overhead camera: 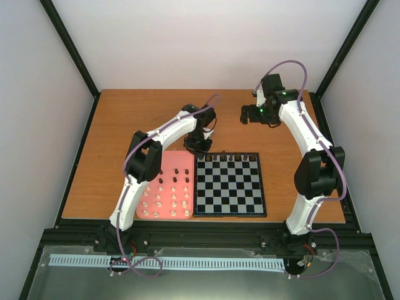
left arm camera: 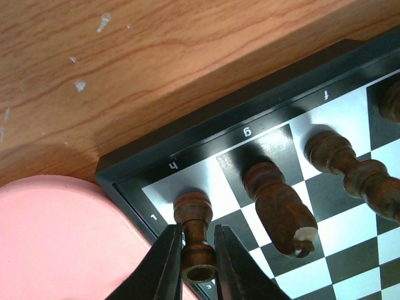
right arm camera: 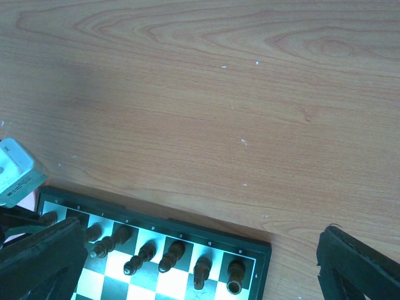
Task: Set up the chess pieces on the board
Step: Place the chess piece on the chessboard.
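From above, my left tool (overhead camera: 200, 147) hangs over the far-left corner of the board (overhead camera: 262, 187), beside the tray (overhead camera: 164, 216) of waiting pieces (overhead camera: 170, 194); the right tool (overhead camera: 245, 114) hovers well apart. Left wrist: jaws pinched on a dark piece (left arm camera: 192, 215) standing on the corner square. I judge it is being placed, so next I release and lift straight. Right wrist: jaws wide, empty.

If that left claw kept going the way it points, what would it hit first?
The left gripper, shut on a dark piece, points down at the board corner. The piece would press there first, if not already touching; depth is unclear.
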`<state>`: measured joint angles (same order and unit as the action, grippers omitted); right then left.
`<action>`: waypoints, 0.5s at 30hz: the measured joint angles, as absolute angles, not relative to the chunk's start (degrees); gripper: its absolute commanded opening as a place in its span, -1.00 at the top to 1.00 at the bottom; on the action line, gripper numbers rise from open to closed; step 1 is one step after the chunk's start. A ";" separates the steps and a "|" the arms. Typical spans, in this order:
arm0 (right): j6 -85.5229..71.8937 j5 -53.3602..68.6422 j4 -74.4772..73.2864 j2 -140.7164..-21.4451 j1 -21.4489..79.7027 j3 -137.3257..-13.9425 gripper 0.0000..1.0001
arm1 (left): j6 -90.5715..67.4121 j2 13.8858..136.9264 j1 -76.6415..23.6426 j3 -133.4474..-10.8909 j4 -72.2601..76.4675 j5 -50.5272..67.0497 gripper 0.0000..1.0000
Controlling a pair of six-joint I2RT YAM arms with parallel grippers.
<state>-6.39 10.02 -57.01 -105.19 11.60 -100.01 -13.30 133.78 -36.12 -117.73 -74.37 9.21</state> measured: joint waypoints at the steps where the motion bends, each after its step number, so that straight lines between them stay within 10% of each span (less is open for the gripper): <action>1: -6.39 10.02 -57.01 -105.19 11.60 -100.01 -1.00 | -13.30 133.78 -36.12 -117.73 -74.37 9.21 0.57; 15: -6.39 10.09 -56.99 -105.19 11.60 -99.63 -1.00 | -13.02 133.78 -36.12 -116.57 -73.93 9.19 0.28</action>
